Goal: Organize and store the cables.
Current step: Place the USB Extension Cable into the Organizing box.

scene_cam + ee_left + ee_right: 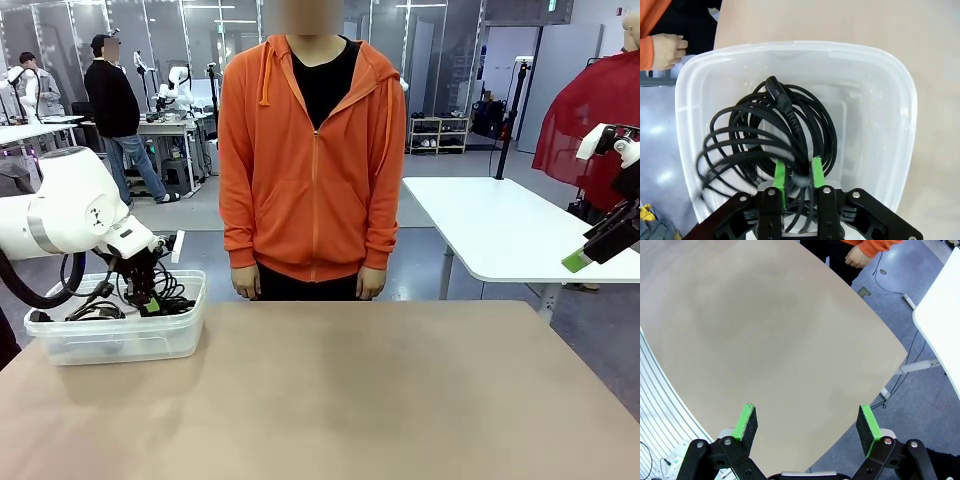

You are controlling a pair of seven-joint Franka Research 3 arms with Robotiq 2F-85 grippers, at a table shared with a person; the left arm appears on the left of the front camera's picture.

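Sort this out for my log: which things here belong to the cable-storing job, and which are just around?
Job:
- cables, coiled, in the left gripper
- clear bin around them

Just around:
- right gripper, jaws open, holding nothing
- white table behind

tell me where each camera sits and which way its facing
Front view: fixed on the robot's side, looking across the table at the person; left arm enters at picture left, right gripper at the right edge.
Left wrist view: looks down along the left gripper into the clear bin, fingers closed on a cable coil.
Right wrist view: high over the table, looking down past the open right gripper's green pads.
Shared: front and left wrist views both show bin, cables, left gripper.
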